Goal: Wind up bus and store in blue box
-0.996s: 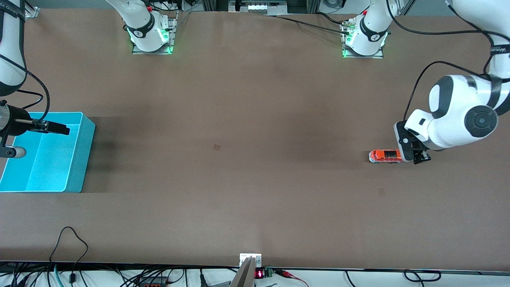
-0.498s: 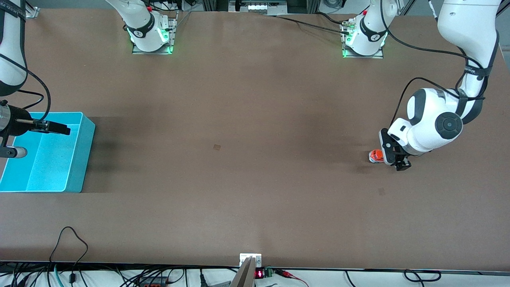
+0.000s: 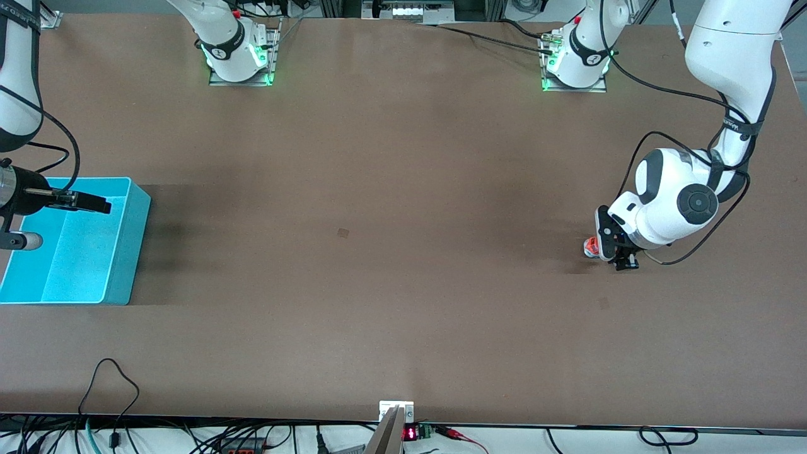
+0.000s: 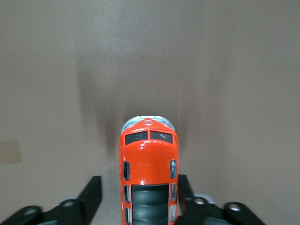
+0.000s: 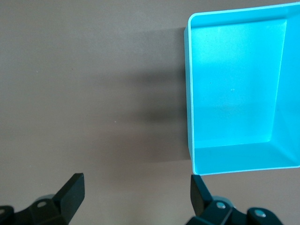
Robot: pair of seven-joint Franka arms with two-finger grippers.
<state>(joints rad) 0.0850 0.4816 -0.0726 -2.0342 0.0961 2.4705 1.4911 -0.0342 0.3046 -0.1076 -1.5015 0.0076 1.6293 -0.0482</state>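
The left end effector straddles the small orange-red toy bus on the brown desk, one finger touching, one apart. The right end effector waits spread over the desk beside the light blue plastic box.

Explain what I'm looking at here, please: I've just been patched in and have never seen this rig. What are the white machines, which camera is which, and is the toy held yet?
Two white robot arms stand at a brown table. One picture looks down from across the table; the other two come from cameras on each arm's wrist. The left gripper is down around the bus, a small orange-red toy, one finger on each side with a gap on one side, so it is not clamped yet. The right gripper waits, open, just beside the blue box at the right arm's end of the table. The box looks empty.
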